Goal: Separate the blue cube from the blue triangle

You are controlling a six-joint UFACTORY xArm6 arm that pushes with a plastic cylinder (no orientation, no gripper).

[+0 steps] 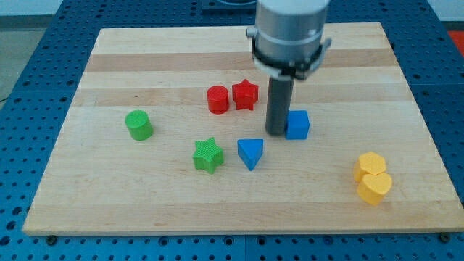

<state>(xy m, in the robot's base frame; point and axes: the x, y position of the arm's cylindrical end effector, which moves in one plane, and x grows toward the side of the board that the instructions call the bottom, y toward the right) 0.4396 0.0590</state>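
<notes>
The blue cube [297, 125] lies right of the board's middle. The blue triangle [250, 153] lies below and left of it, a clear gap apart. My tip [276, 133] stands on the board touching the cube's left side, above and right of the triangle.
A red cylinder [217, 99] and a red star [246, 95] sit side by side above the triangle. A green star [208, 155] lies just left of the triangle, a green cylinder [138, 125] further left. Two yellow blocks [373, 177] sit touching at the lower right.
</notes>
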